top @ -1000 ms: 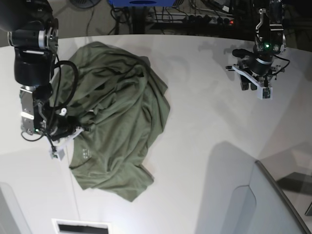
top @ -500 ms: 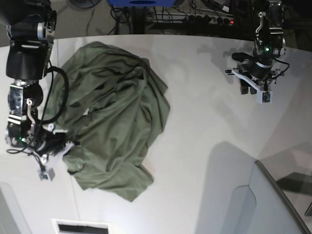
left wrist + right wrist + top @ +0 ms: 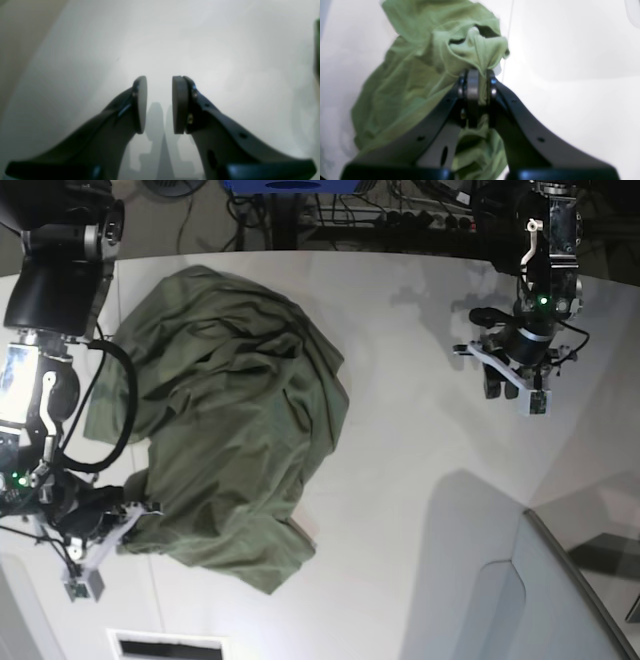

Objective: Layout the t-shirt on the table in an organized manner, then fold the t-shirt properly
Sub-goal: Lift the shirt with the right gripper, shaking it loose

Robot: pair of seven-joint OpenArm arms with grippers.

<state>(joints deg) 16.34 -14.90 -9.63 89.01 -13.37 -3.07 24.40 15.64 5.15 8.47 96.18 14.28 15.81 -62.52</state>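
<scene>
Two grippers on my screens. On the base view's left, my right gripper (image 3: 128, 525) is clamped on a bunched fold of the t-shirt (image 3: 235, 420), which spreads crumpled up and away from it across the table (image 3: 420, 430). My left gripper (image 3: 510, 385), well right of the cloth, hangs parted and empty.

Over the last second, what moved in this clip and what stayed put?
The right gripper, shut on the t-shirt, rose from the table, lifting the shirt's gripped edge with it. The left gripper shifted only slightly and stays open over bare table, holding nothing. The shirt's far bulk remains crumpled in place.
</scene>
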